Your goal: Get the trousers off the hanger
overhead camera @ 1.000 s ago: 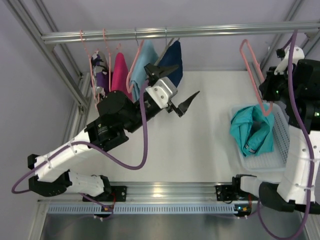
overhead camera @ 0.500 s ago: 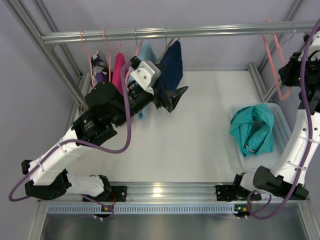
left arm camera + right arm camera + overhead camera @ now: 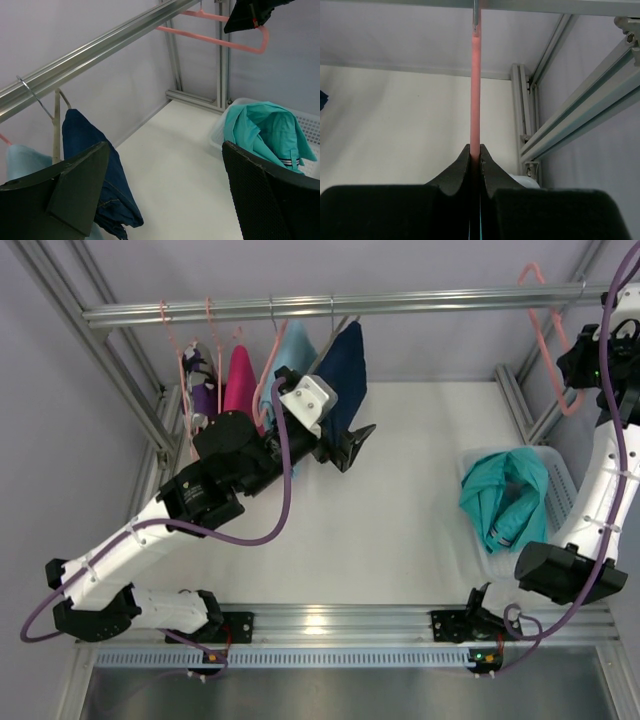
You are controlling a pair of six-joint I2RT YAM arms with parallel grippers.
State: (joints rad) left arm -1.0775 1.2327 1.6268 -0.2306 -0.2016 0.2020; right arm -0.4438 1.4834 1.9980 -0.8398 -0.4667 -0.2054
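Observation:
The teal trousers (image 3: 505, 498) lie crumpled in a white basket (image 3: 562, 502) at the right, off the hanger. They also show in the left wrist view (image 3: 264, 131). My right gripper (image 3: 583, 362) is shut on the bare salmon-pink hanger (image 3: 552, 330) and holds it up by the rail's right end. The right wrist view shows the jaws (image 3: 475, 150) pinching the hanger's bar (image 3: 475, 90), its metal hook (image 3: 475, 12) at the rail. My left gripper (image 3: 350, 447) is open and empty, beside the navy garment (image 3: 340, 375).
A metal rail (image 3: 330, 306) crosses the back with several other hung garments at its left: navy, sky-blue (image 3: 292, 355), magenta (image 3: 240, 380) and purple. Frame posts (image 3: 520, 400) stand at the back right. The basket's rim (image 3: 310, 120) shows in the left wrist view.
My right arm has carried the bare hanger from above the basket over to the rail's right end. My left gripper has swung back beside the navy garment.

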